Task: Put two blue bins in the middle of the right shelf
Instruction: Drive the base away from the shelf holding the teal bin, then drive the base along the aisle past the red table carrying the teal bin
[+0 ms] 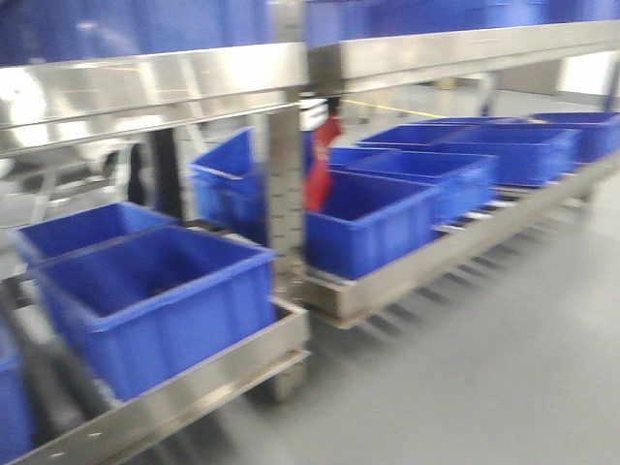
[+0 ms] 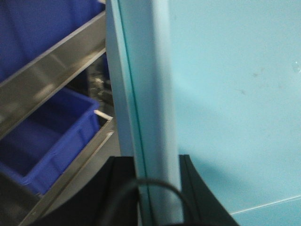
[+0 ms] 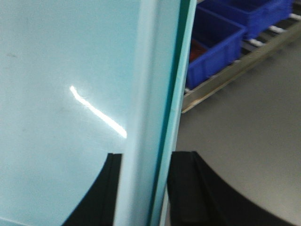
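Left gripper (image 2: 157, 188) is pinched on the rim of a pale cyan bin (image 2: 225, 94), with one black finger (image 2: 117, 193) pressed to each face. The rim runs straight away from the wrist, up the frame. Right gripper (image 3: 143, 183) is clamped the same way on a matching rim that also points away from it. I take both to be walls of one bin, washed out by the light, but the blur leaves me unsure. Ahead, the steel post (image 1: 286, 194) splits the shelf (image 1: 194, 387). Blue bins (image 1: 155, 300) sit open-top-up left of the post, the nearest one angled to the shelf edge. Right of the post, more of them line up along the shelf, the row receding from it.
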`<act>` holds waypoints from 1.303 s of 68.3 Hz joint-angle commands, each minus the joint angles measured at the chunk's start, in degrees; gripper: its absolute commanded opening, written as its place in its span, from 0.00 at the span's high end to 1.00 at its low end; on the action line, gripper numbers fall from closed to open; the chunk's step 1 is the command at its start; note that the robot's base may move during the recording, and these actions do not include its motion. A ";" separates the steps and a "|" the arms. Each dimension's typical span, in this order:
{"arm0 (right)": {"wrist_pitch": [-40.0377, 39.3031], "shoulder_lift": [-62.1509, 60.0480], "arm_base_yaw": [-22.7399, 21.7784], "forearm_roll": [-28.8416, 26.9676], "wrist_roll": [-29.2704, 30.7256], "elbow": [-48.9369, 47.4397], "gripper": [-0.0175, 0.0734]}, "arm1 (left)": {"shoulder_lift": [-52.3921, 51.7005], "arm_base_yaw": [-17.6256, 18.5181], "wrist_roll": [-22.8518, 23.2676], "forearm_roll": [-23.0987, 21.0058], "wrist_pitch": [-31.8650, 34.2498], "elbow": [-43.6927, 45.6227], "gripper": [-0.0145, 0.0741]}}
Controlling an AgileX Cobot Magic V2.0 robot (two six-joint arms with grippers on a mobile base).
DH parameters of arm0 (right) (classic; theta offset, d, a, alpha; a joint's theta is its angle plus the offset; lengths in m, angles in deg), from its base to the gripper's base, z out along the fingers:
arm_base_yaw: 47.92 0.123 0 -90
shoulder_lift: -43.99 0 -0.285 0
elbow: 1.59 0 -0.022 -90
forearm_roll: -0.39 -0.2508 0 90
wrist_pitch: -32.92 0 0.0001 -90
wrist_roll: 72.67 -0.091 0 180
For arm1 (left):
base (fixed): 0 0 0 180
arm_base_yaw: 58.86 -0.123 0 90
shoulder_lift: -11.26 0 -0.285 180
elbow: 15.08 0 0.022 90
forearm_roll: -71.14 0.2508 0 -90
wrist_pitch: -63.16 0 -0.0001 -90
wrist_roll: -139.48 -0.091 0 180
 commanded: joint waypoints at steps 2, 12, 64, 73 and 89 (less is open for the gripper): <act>-3.97 -0.24 -0.05 0.35 -1.25 -0.66 0.98 | -1.25 0.38 -0.76 -4.11 5.79 1.35 0.96; -3.97 -0.24 -0.05 0.35 -1.25 -0.66 0.98 | -1.25 0.38 -0.76 -4.11 5.79 1.35 0.96; -3.97 -0.24 -0.05 0.35 -1.25 -0.66 0.98 | -1.25 0.38 -0.76 -4.11 5.79 1.35 0.96; -3.97 -0.24 -0.05 0.35 -1.25 -0.66 0.98 | -1.25 0.38 -0.76 -4.11 5.79 1.35 0.96; -3.97 -0.24 -0.05 0.35 -1.25 -0.66 0.98 | -1.25 0.38 -0.76 -4.11 5.79 1.35 0.96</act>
